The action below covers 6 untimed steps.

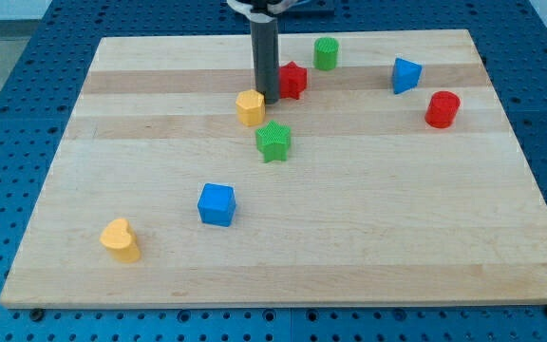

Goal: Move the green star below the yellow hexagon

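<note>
1. Wooden board (pixel 349 256): pale planks, filling most of the view, resting on a blue perforated table (pixel 8 57).
2. Rod (pixel 265 57): dark, upright, entering from the view's top. My tip (pixel 268 99) sits on the board just at 3 o'clock of the yellow hexagon and at 9 o'clock of the red block. The rod carries no jaws, so nothing opens, closes or grips.
3. Blue cube (pixel 216 204): at 7 o'clock from the green star, well apart from it.
4. Yellow heart (pixel 120 239): lowest-left piece, at 8 o'clock from the blue cube.
5. Red cylinder (pixel 442 109): far right, at 5 o'clock from the blue block.
6. Green star (pixel 273 142): lies at 6 o'clock from my tip, near but apart from it; at 5 o'clock from the yellow hexagon, just beside it.
7. Yellow hexagon (pixel 250 107): touching or nearly touching the rod on its right; I cannot tell which.
8. Red block (pixel 293 80): shape unclear, partly behind the rod.
9. Blue block (pixel 405 75): angular, shape unclear, at 3 o'clock from the red block.
10. Green cylinder (pixel 326 53): at 1 o'clock from the red block.
</note>
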Motion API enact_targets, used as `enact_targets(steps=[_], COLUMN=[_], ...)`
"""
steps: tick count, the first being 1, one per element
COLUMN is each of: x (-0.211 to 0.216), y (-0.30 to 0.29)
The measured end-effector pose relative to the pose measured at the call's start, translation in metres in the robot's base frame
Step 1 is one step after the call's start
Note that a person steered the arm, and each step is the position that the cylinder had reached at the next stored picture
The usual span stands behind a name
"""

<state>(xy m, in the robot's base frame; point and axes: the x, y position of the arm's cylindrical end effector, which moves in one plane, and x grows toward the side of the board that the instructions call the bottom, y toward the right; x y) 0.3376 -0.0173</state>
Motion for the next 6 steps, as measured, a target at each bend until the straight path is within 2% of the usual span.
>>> enact_targets(steps=[1, 3, 5, 6], x=[0.008, 0.073, 0.12, 0.122], y=[0.039, 0.021, 0.055, 0.012])
